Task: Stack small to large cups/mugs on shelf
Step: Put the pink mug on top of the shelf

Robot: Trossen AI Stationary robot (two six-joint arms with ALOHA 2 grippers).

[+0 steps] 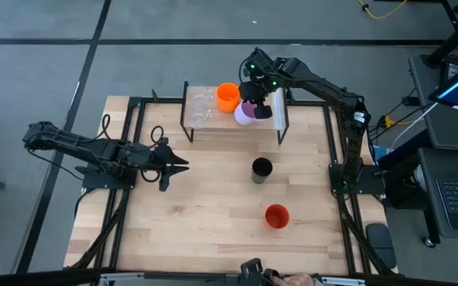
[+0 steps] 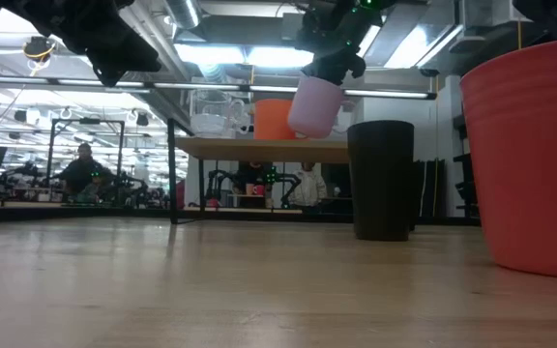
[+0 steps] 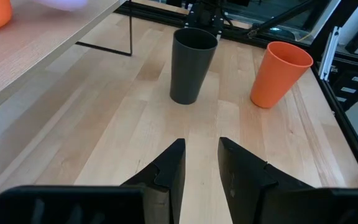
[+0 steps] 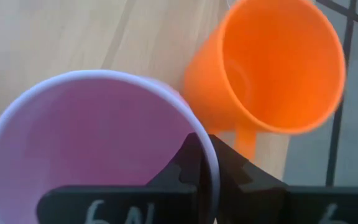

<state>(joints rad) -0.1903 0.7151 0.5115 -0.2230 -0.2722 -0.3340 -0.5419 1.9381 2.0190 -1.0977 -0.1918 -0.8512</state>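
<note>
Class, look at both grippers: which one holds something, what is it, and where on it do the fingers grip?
The right gripper holds the lilac mug by its rim, one finger inside and one outside. The left gripper is open and holds nothing.

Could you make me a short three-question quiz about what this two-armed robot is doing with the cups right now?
1. True or false: the right gripper holds the lilac handled mug by its rim, lifted above the light wood shelf top.
2. Which vessel stands on the shelf right beside the held mug?
A. the orange handled mug
B. the taller black cup
C. the taller red-orange cup
3. Fill in: the left gripper waits over the tabletop with its fingers ____.

Key: 1 true; 2 A; 3 open.
</note>
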